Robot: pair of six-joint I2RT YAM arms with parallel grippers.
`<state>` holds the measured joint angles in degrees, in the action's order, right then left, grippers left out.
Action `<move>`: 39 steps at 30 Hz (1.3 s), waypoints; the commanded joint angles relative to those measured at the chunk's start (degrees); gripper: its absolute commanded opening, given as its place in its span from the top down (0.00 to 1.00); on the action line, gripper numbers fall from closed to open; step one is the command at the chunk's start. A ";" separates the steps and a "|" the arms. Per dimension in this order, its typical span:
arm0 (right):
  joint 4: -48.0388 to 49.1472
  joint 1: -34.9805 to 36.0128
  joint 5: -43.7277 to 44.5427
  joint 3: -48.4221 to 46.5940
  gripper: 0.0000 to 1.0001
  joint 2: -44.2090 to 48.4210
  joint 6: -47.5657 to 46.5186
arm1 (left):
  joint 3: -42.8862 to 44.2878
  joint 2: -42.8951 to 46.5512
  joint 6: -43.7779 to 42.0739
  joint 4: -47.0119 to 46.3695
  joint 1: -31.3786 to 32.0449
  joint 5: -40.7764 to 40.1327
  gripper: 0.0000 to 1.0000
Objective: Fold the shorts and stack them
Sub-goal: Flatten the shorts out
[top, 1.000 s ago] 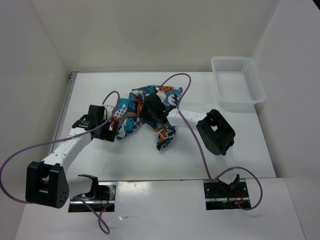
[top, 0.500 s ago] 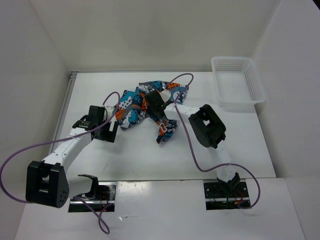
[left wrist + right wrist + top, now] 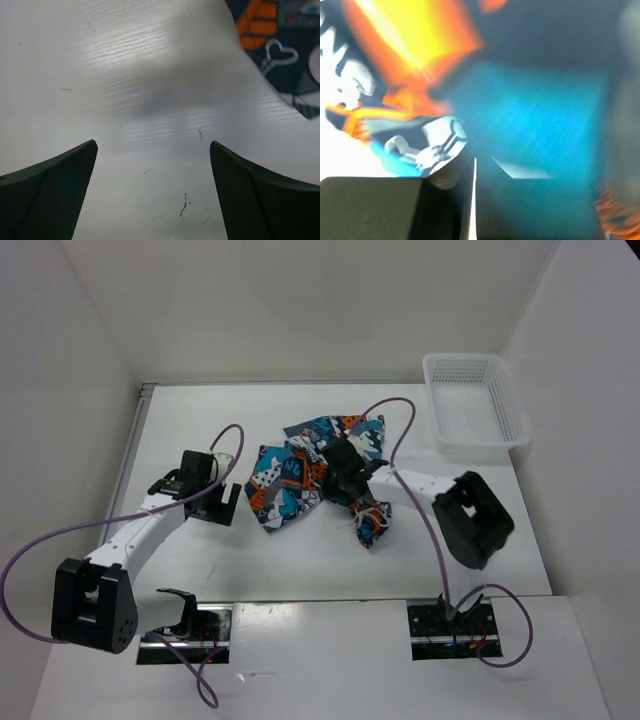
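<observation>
The shorts [image 3: 290,480] lie crumpled in the middle of the table, printed in teal, orange, white and black. My right gripper [image 3: 343,473] sits over their middle, shut on a fold of the fabric. In the right wrist view the blurred print of the shorts [image 3: 535,110] fills the frame and the right gripper [image 3: 472,172] is pressed together on cloth. My left gripper [image 3: 222,502] stands open just left of the shorts, apart from them. Under the left gripper [image 3: 152,145] is bare table, and a corner of the shorts [image 3: 280,45] shows at the upper right.
A white mesh basket [image 3: 465,358] stands at the back right corner of the table [image 3: 300,560]. White walls close the table in at the back and on both sides. Purple cables loop over both arms.
My right gripper has shut on the shorts and pulled them to the right, away from the left gripper. The left arm has barely moved.
</observation>
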<state>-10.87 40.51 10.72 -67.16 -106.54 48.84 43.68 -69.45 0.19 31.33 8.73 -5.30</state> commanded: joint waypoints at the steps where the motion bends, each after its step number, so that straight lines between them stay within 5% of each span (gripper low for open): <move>1: -2.48 -0.17 -4.91 5.88 1.00 12.30 -5.23 | 3.51 -2.52 -0.19 -2.75 2.68 0.74 0.00; 9: -12.49 0.36 -9.67 4.05 1.00 18.90 -13.07 | 7.90 -8.85 -0.19 -3.04 20.78 -3.23 0.00; 13: -12.51 -0.69 -8.79 6.50 1.00 23.91 -13.68 | 9.84 -8.86 -0.19 1.00 28.16 1.69 0.00; 22: -10.22 -5.53 -10.55 9.85 1.00 27.70 -12.63 | 5.36 -16.93 -0.19 -11.10 33.46 -7.25 0.01; 27: -10.22 -7.63 -11.07 12.31 1.00 30.16 -12.63 | 7.30 -26.34 -0.19 -14.63 33.46 -10.07 0.26; 30: -10.75 -10.80 -11.69 12.84 1.00 32.44 -13.16 | 8.61 -27.67 -0.19 -14.63 33.46 -10.08 0.58; 31: -10.75 -12.89 -13.17 13.36 1.00 32.97 -13.76 | 9.14 -27.67 -0.19 -14.63 33.46 -11.12 0.85; 32: -11.36 -14.13 -13.70 13.37 1.00 33.76 -15.08 | 9.14 -26.89 -0.19 -14.63 33.46 -12.09 0.98; 39: -15.14 -26.09 -19.24 -6.34 1.00 27.46 -25.96 | 19.41 -17.41 -0.19 -16.81 20.05 -21.14 1.00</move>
<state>-25.63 17.72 -5.32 -60.95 -76.79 30.09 56.62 -93.60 0.03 18.94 35.27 -19.29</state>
